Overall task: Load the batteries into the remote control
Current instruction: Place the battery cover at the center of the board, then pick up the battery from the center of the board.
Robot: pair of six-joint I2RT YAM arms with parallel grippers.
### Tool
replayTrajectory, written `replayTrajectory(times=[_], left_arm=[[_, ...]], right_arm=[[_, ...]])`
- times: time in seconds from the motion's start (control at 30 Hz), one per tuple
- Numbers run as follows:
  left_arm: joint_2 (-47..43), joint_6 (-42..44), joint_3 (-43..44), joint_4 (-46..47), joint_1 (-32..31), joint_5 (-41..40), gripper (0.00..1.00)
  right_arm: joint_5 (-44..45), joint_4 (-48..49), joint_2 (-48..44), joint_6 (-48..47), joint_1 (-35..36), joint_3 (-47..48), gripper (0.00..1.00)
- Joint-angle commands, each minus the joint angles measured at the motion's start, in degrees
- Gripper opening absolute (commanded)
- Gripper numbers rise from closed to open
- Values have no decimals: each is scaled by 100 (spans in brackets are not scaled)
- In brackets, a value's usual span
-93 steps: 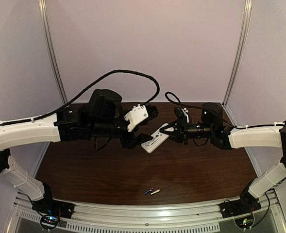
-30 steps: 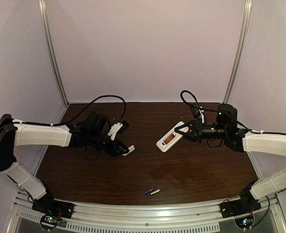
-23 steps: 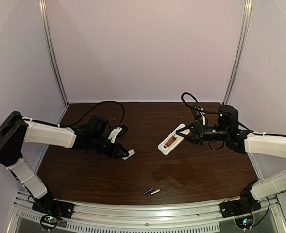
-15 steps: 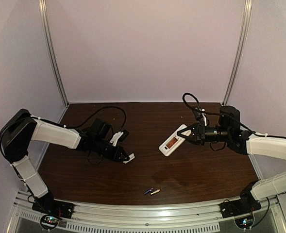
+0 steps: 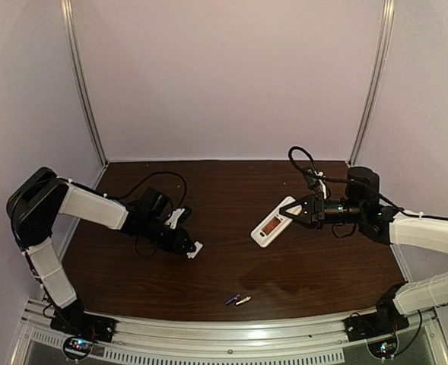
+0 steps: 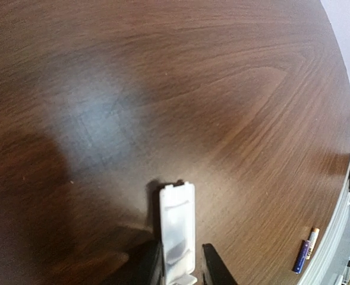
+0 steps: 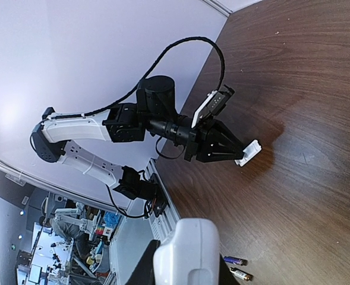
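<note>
I see a dark brown wooden table point(image 5: 231, 186) with pale purple walls point(image 5: 224, 76) behind it and at both sides.

In the top view, the left gripper point(image 5: 189, 248) is in the left middle of the frame, down low over the table. It has opened and let go of a thin white cover strip point(image 6: 176, 228). In the left wrist view the strip sticks out from between the two dark fingers, and its far end is very close to the wood. I cannot tell if it touches.

The right gripper point(image 5: 303, 214) is in the right middle of the top view. It grips the remote control point(image 5: 275, 223) by one end. The remote control is tilted and held up off the table, and the side facing up has an orange-brown patch on it.

The batteries point(image 5: 237, 299) lie on the table at the bottom middle of the top view, near the front edge. They lie side by side, the purple one on the left and the gold one on the right. They are well apart from both grippers, and nothing is touching them.
</note>
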Motion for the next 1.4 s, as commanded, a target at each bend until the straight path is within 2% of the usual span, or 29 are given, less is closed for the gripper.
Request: replayTrajectory(times=[0.0,0.27,0.4,0.57,0.8,1.13,1.37], left_arm=[[-54,-27,95,-143,99,-273,28],[-1547,626,209,-796,-7,-1230,52],[-2071,1201,364,-1243,-678,-1486,57],[-2056,1658,374,-1591,-1962,-1827,52],[-1487,1816,436,-1741,-3236,-2214,43],[-533,1932,955,-1939,-3898,-2892,38],[-96,1967,1313,-1976,-3978,-3009,36]], right_arm=[[-80,-57,-129,-133,-27,-56,0],[210,-577,-98,-156,-45,-77,0],[414,-959,-3,-152,-83,-88,0],[529,-1126,96,-61,-136,-172,0],[590,-1301,78,-115,-280,-329,0],[544,-1436,19,-215,-434,-466,0],[501,-1467,-8,-252,-518,-501,0]])
